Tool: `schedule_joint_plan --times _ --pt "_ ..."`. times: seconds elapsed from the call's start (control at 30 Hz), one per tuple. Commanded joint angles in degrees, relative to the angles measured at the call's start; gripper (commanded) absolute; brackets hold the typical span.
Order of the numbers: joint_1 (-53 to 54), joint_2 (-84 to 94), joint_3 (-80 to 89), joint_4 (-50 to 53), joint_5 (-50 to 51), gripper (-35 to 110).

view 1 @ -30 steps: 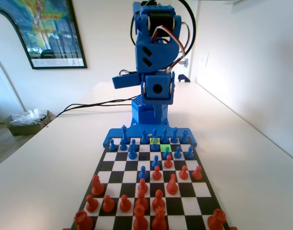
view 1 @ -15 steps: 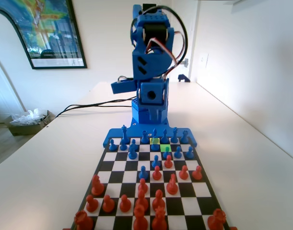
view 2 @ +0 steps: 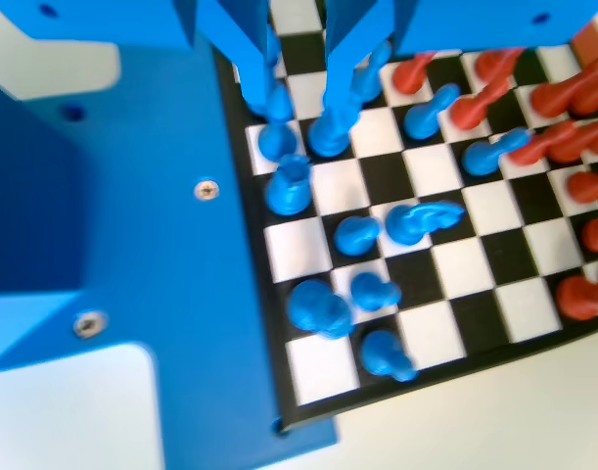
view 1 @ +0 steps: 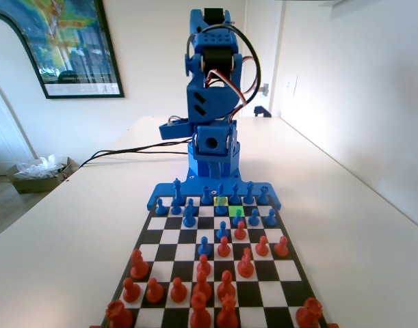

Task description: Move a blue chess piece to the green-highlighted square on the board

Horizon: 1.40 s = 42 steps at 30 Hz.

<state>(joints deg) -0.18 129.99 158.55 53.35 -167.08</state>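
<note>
A pale room with a framed poster on the wall; a white table (view 1: 345,225) carries the board (view 1: 169,236), its blue rim at the far end beneath the arm. The green-highlighted square (view 1: 237,212) lies in the second row from that rim, just ahead of the arm's base, with a blue piece (view 1: 238,217) seemingly standing on or right beside it.

In the wrist view the claw (view 2: 300,88) hangs over the blue back rows, its jaws parted by about a piece's width, their tips among two blue pieces (view 2: 328,132). Whether it touches either, I cannot tell; it appears to grip nothing.

To do this well: settle on one piece, centre the jaws round its stem, descend straight, and avoid nudging its close neighbours.
</note>
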Motion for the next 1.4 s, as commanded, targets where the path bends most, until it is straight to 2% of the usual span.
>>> schedule_joint_plan --times 0.0,1.37 --pt "-1.1 -0.6 0.3 -0.8 -9.7 10" --pt "-4.3 -7.4 4.8 -12.1 -7.6 9"
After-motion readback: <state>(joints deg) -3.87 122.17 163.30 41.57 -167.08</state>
